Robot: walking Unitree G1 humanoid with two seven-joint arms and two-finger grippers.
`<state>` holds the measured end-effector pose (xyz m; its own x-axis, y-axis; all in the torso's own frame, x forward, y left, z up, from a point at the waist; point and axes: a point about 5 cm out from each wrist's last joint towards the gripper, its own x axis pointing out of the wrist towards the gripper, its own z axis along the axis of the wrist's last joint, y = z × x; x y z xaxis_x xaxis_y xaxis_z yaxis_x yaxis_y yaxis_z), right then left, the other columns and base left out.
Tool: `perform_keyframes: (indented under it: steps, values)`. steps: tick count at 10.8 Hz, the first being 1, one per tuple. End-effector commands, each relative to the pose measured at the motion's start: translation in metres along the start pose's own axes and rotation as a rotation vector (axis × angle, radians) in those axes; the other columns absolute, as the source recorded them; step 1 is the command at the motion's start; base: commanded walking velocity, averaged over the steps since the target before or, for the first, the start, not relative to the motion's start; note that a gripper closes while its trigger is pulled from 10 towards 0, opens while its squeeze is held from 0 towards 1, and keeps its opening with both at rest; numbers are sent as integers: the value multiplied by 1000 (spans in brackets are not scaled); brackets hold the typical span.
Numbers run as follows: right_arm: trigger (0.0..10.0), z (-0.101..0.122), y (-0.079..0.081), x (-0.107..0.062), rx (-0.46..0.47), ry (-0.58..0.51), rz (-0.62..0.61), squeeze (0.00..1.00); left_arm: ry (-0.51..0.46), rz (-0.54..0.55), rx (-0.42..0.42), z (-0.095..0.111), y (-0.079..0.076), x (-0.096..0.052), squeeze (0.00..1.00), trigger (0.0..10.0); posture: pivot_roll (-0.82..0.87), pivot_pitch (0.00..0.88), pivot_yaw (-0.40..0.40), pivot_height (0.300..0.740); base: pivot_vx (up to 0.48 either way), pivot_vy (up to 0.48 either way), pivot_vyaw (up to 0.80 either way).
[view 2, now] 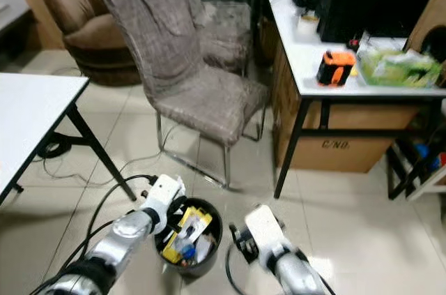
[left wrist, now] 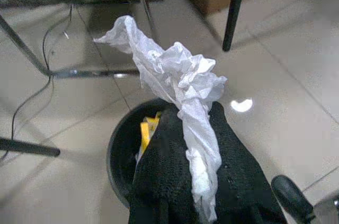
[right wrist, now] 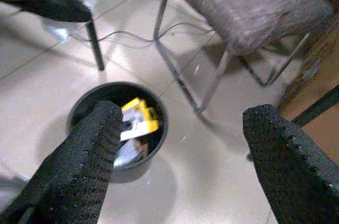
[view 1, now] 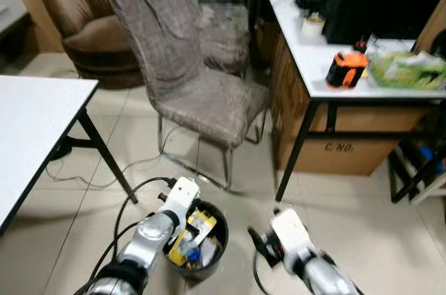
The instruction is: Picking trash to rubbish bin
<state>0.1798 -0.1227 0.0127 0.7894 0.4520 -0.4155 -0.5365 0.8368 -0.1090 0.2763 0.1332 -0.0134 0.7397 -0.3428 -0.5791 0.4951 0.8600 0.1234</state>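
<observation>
Head view: one black bin (view 1: 209, 256) stands on the floor, the left pincer (view 1: 182, 192) at its rim. Left wrist view: this pincer pinches one crumpled white tissue (left wrist: 180, 83) above the bin. Right wrist view: the right pincer (right wrist: 185, 144) is spread wide near the bin.

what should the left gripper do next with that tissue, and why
Probably open its fingers and let go. The left gripper is shut on the crumpled white tissue and sits at the rim of the black bin, which already holds trash. The tissue hangs partly past the rim, so easing slightly inward first may help.
</observation>
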Motion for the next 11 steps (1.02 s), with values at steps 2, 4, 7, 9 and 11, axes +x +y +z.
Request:
perform_keyframes:
  steps: [2, 4, 7, 9, 11]
  values:
    - [10000, 6, 3, -15, 7, -17, 33, 0, 1, 27, 51, 9, 7, 4, 0, 10000, -143, 110, 34, 740, 0, 0, 0]
    - [10000, 8, 0, -24, 22, -32, 23, 0, -10, 39, 58, 17, 15, 6, 0, 10000, -151, 115, 33, 740, 0, 0, 0]
    - [10000, 15, -4, -23, 21, -45, 20, 0, -30, 53, 85, 26, 21, 7, 0, 10000, -149, 100, 34, 740, 0, 0, 0]
    - [10000, 16, -2, -22, 3, -51, 39, 0, -42, 53, 75, 28, 21, 8, 1000, 10000, -151, 103, 34, 740, 0, 0, 0]
    - [10000, 16, -2, -23, 6, -49, 36, 0, -68, 66, 49, 31, 21, 8, 1000, 10000, -153, 103, 32, 740, 0, 0, 0]
